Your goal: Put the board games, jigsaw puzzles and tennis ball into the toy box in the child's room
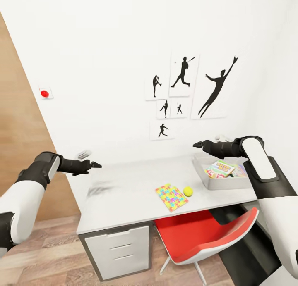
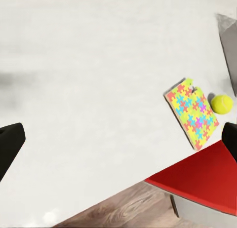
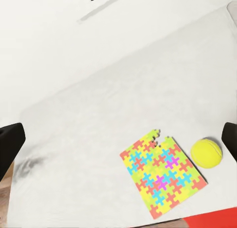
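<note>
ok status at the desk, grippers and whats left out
Left gripper and right gripper open, empty, above table. Jigsaw puzzle and tennis ball on tabletop; toy box holds games. Red chair tucked underneath.

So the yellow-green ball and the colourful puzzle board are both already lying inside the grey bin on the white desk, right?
Not quite. The tennis ball and the jigsaw puzzle lie side by side on the bare top of the table, outside the toy box, which stands further along the desk and holds printed game boxes. The head view shows this.
</note>
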